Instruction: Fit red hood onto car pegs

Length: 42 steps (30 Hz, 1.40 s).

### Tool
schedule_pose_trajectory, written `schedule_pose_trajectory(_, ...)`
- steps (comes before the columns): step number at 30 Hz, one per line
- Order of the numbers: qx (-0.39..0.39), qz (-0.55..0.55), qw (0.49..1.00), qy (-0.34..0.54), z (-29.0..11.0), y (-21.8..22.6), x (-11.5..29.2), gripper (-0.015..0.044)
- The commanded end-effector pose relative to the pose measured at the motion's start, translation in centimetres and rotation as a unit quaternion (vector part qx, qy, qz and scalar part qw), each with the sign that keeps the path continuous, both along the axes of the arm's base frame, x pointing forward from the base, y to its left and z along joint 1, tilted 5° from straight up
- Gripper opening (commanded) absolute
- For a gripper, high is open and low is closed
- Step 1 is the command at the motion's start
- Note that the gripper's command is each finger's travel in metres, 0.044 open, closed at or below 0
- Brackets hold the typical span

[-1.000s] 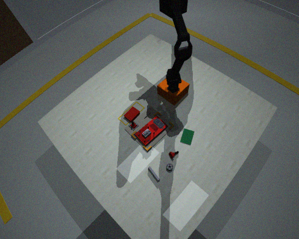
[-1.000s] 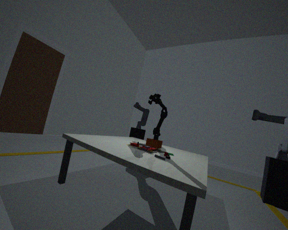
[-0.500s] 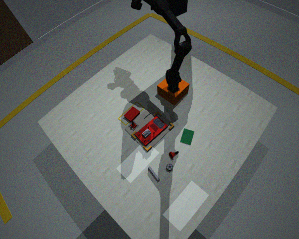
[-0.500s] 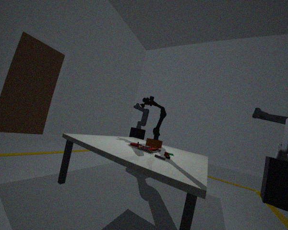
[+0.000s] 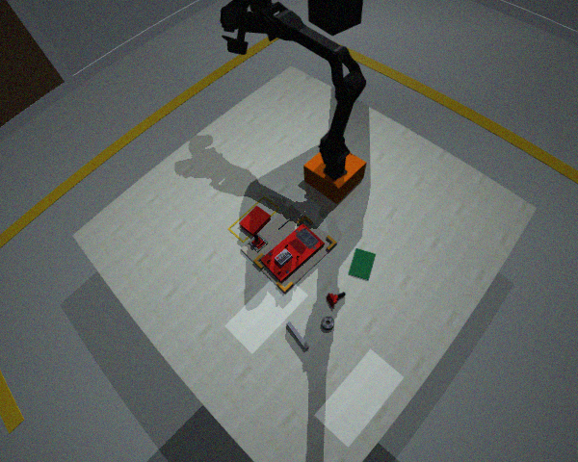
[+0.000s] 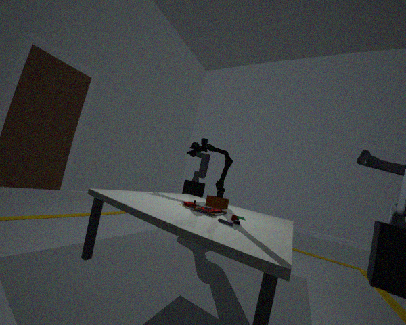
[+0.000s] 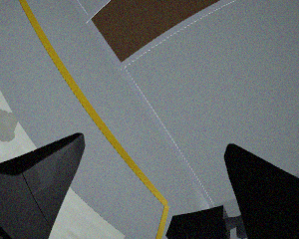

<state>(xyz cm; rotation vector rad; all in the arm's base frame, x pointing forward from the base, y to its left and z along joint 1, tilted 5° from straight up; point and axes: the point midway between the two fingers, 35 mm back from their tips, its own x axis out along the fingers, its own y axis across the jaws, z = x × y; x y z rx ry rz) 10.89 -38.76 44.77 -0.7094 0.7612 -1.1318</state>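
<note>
The hood (image 5: 254,219) (image 6: 189,204) is a red block-like shell inside a yellow outline on the table, left of the car. The red chassis (image 5: 299,246) lies in the jig (image 5: 284,287), which has yellow corner brackets. The grey engine block (image 5: 282,257) sits on the chassis deck. The pegs and corner holes are too small to make out. My gripper (image 5: 224,31) (image 6: 190,148) (image 7: 156,146) is open and empty, high above the table and far from the hood. Its two dark fingers stand wide apart in the wrist view, with floor behind them.
A small red piece with a dark post (image 5: 257,243) stands between hood and chassis. A green plate (image 5: 361,264), red part with a black tip (image 5: 333,299), grey ring (image 5: 327,322) and grey bar (image 5: 297,336) lie nearby. The arm stands on an orange block (image 5: 349,181) (image 6: 216,202).
</note>
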Motion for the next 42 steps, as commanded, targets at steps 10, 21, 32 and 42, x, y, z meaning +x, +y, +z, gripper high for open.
schedule_pose_trajectory(10,0.163,0.112,0.98,0.009,-11.4,1.5,11.4,0.044)
schedule_pose_trajectory(21,0.299,0.176,0.936,0.053,-21.1,7.2,19.2,0.044)
schedule_pose_trajectory(32,0.416,0.215,0.874,0.133,-30.4,16.0,23.8,0.044)
schedule_pose_trajectory(42,0.496,0.223,0.805,0.238,-38.1,25.4,24.3,0.044)
